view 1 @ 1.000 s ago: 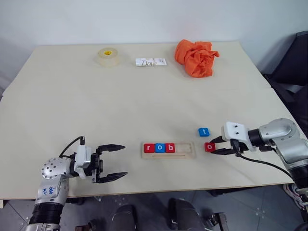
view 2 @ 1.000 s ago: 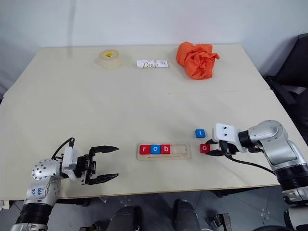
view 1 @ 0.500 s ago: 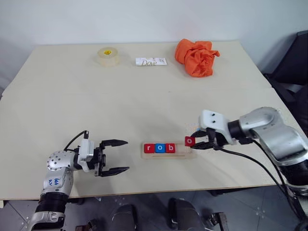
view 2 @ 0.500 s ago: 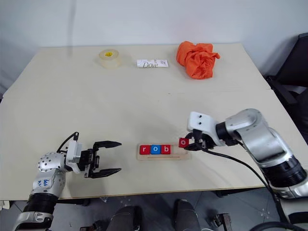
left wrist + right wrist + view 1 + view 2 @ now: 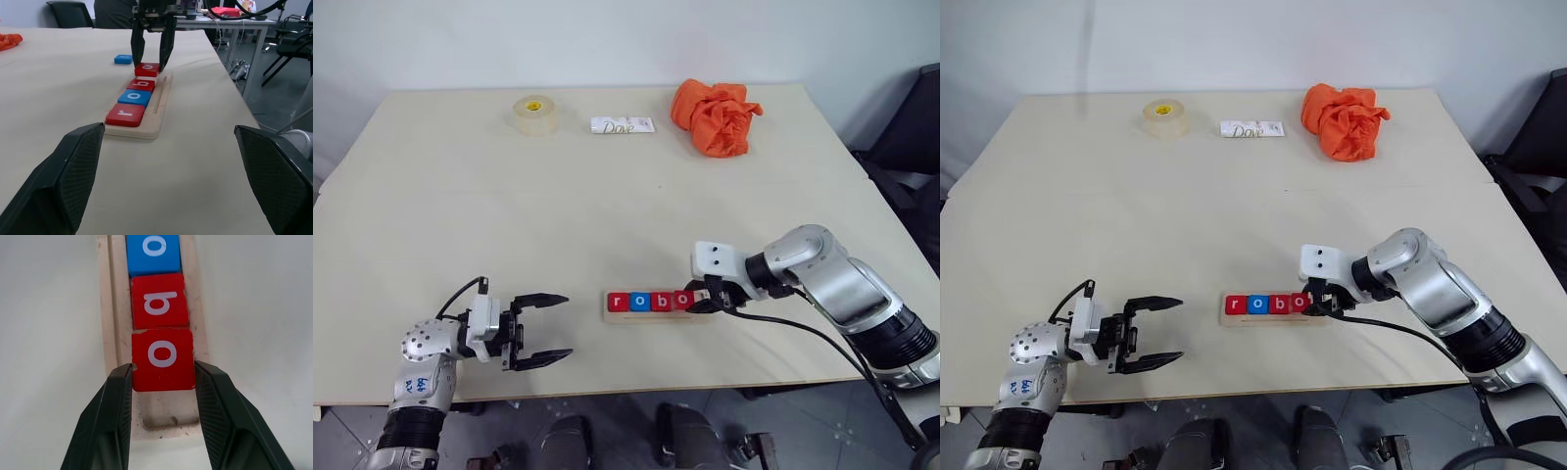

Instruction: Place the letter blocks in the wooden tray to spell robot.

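Left eye view, near edge of the table (image 5: 431,215): the left gripper (image 5: 548,330) hovers at the near left, its 2 black fingers spread wide apart and holding nothing, pointing right toward the wooden tray (image 5: 651,315). The tray lies near the table's near edge, centre, with 3 letter blocks in its groove in a touching row: red r (image 5: 617,302), blue o (image 5: 639,302) and red b. The right gripper (image 5: 696,299) reaches in from the right, its fingers clamped on the 2 sides of the red o, which is held just above the groove next to the b; the tray's right end beyond it is bare. The blue t (image 5: 123,59) lies on the table just beyond the tray's right end. Along the far edge, left to right: a tape roll (image 5: 534,114), a white Dove packet (image 5: 623,125) and a crumpled orange cloth (image 5: 715,116).
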Available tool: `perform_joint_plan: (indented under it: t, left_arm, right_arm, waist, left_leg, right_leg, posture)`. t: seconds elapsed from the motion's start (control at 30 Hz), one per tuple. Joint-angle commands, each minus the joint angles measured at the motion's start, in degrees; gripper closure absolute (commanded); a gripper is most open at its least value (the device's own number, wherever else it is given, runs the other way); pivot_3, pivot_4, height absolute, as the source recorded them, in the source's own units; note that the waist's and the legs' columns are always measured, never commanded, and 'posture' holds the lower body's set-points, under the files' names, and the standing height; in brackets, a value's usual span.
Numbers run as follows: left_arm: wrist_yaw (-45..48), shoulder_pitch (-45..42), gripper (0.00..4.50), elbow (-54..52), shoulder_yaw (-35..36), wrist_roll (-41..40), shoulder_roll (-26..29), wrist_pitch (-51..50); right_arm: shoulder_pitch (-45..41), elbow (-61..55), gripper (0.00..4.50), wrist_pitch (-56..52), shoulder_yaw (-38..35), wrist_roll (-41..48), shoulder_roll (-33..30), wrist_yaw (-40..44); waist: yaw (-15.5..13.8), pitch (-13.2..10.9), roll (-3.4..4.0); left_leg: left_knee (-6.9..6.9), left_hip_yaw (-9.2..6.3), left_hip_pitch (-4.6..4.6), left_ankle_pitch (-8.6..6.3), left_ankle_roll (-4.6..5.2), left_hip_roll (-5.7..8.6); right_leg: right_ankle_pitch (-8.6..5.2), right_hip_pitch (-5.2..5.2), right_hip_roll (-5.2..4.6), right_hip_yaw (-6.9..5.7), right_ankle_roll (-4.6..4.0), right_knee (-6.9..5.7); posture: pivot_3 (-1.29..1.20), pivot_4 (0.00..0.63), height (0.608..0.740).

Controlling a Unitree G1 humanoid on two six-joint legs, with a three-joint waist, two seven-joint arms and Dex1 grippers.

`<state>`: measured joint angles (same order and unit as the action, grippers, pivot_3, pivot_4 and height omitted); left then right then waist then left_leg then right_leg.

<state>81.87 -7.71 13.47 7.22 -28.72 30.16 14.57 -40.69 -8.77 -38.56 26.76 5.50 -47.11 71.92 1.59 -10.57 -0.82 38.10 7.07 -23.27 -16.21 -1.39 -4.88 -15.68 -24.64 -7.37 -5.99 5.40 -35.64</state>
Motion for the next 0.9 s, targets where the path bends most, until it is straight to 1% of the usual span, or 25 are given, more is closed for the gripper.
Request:
perform_joint_plan:
  t: [0.03, 0.27, 0.73, 0.8, 0.83, 0.87, 0.9]
  left_arm:
    - [-0.85, 1.11, 0.0, -2.7, 1.05, -0.8, 0.5, 0.61]
    - [-1.6, 1.56, 0.0, -3.41, 1.03, -0.65, 0.29, 0.56]
    - [-1.95, 0.37, 0.0, -2.42, 0.66, -0.39, 0.02, 0.83]
    - [-1.92, 0.0, 0.0, -2.07, 0.6, -0.3, -0.01, 0.87]
    - [-1.88, -0.22, 0.0, -1.87, 0.58, -0.29, -0.02, 0.87]
    - [-1.82, -0.4, 0.0, -1.69, 0.58, -0.28, -0.01, 0.89]
    - [-1.79, -0.52, 0.0, -1.54, 0.57, -0.27, -0.01, 0.91]
  right_arm:
    - [-1.12, 0.38, 3.06, 1.87, 0.03, -1.17, 0.24, 0.65]
    - [-1.83, 2.19, 3.06, 3.13, 0.58, -2.69, 1.91, 1.08]
    - [-1.91, 2.05, 3.06, 3.03, 0.19, -3.73, 3.63, 1.14]
    - [-2.07, 1.98, 2.33, 3.18, -0.01, -3.92, 3.6, 1.11]
    - [-2.22, 1.92, 2.07, 3.12, -0.17, -3.95, 3.64, 1.0]
    - [-2.4, 1.72, 1.64, 2.94, -0.39, -3.91, 3.62, 0.93]
    - [-2.57, 1.33, 1.41, 2.57, -0.7, -3.72, 3.51, 0.97]
  waist:
    - [0.0, 0.0, 0.0]
    - [0.02, 0.0, 0.0]
    - [0.01, 0.0, 0.0]
    - [0.0, 0.0, 0.0]
    - [0.01, 0.0, 0.0]
    - [0.01, 0.0, 0.0]
    - [0.0, 0.0, 0.0]
  left_leg:
    - [0.0, 0.0, 0.0, 0.0, 0.0, 0.0]
    - [0.0, 0.0, 0.0, 0.0, 0.0, 0.0]
    - [0.0, 0.0, 0.01, 0.0, -0.01, 0.0]
    - [0.0, 0.0, 0.01, 0.0, -0.01, 0.0]
    - [0.0, 0.0, 0.01, 0.0, -0.01, 0.0]
    - [0.0, 0.01, 0.01, 0.0, 0.0, 0.0]
    - [0.0, 0.01, 0.01, 0.0, -0.01, 0.0]
  right_leg:
    - [0.0, 0.0, 0.0, 0.0, 0.0, 0.0]
    - [0.0, 0.0, 0.0, 0.0, 0.0, -0.01]
    - [0.0, 0.0, 0.01, 0.0, 0.0, -0.01]
    - [0.0, 0.0, 0.0, 0.0, 0.0, -0.02]
    - [0.0, 0.01, 0.0, 0.0, 0.0, -0.01]
    - [0.0, 0.0, 0.0, 0.0, 0.0, -0.02]
    - [0.0, 0.0, 0.0, 0.0, 0.0, -0.02]
  posture:
    - [0.0, 0.15, 0.74]
    - [0.0, 0.15, 0.74]
    - [0.0, 0.15, 0.74]
    - [0.0, 0.15, 0.74]
    - [0.0, 0.15, 0.74]
    - [0.0, 0.15, 0.74]
    - [0.0, 0.15, 0.74]
